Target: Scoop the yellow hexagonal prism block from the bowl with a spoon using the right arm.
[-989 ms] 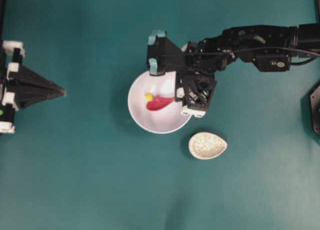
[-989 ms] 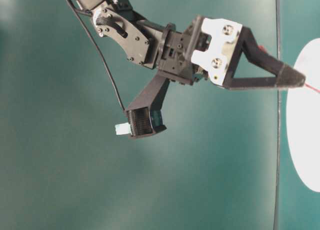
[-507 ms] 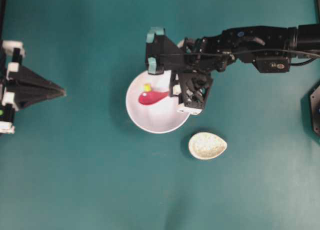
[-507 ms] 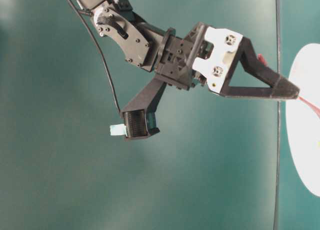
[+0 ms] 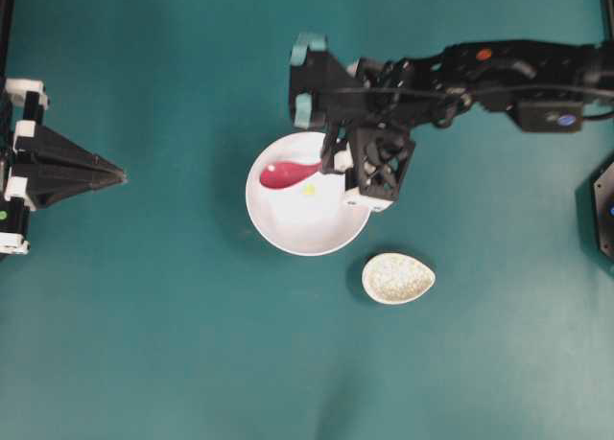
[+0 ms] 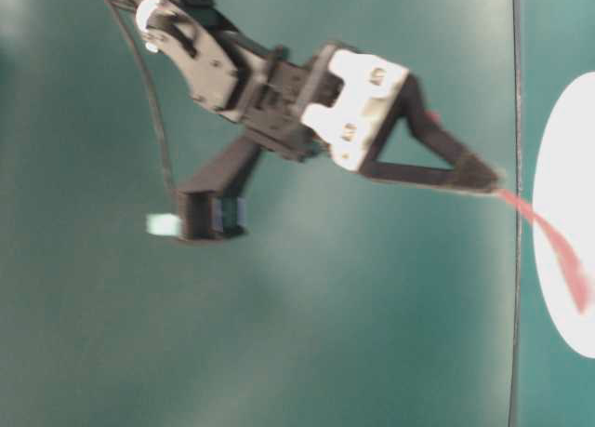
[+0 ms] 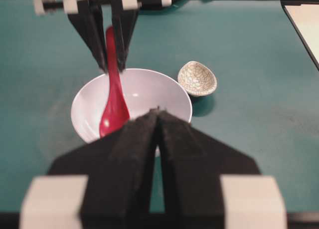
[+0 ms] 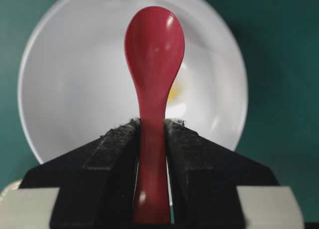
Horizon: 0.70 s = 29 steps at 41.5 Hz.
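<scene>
Spoon: the right gripper (image 8: pixel 152 131) pinches the red spoon (image 5: pixel 285 173) by its handle, jaws tight.
Block: the yellow block (image 5: pixel 309 188) lies in the white bowl (image 5: pixel 288 231), beside the scoop, not in it.
Left to do: scoop it up.
Room: bowl wall close, spoon rest (image 5: pixel 398 278) near.
Left gripper (image 5: pixel 117 176): closed, empty, far away.

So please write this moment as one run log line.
right gripper: shut on spoon | spoon: empty, above bowl | yellow block: in bowl | left gripper: shut
</scene>
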Each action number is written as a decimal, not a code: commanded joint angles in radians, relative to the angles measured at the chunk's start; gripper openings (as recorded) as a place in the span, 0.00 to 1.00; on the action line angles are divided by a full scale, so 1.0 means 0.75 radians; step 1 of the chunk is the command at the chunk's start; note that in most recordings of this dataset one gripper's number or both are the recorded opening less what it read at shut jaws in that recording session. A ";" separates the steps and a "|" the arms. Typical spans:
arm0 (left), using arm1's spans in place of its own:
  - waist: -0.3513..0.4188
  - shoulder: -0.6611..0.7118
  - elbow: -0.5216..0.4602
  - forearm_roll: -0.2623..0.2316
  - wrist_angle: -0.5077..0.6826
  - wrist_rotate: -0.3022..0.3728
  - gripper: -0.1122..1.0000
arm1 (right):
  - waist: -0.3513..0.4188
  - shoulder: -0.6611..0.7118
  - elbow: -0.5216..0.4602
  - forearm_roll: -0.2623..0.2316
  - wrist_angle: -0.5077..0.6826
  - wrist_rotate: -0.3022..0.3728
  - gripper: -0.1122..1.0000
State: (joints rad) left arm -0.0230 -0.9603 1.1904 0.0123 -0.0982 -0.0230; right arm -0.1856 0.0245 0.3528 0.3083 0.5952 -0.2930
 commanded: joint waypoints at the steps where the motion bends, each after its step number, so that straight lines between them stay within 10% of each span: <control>1: -0.002 0.006 -0.035 0.002 -0.006 0.000 0.10 | 0.004 -0.104 -0.025 0.000 -0.006 -0.002 0.31; 29: -0.002 0.006 -0.033 0.002 -0.006 0.000 0.10 | 0.004 -0.262 -0.014 -0.012 0.344 0.078 0.31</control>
State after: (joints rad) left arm -0.0245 -0.9603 1.1919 0.0123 -0.0982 -0.0230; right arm -0.1841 -0.1626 0.3528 0.3053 0.8514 -0.2500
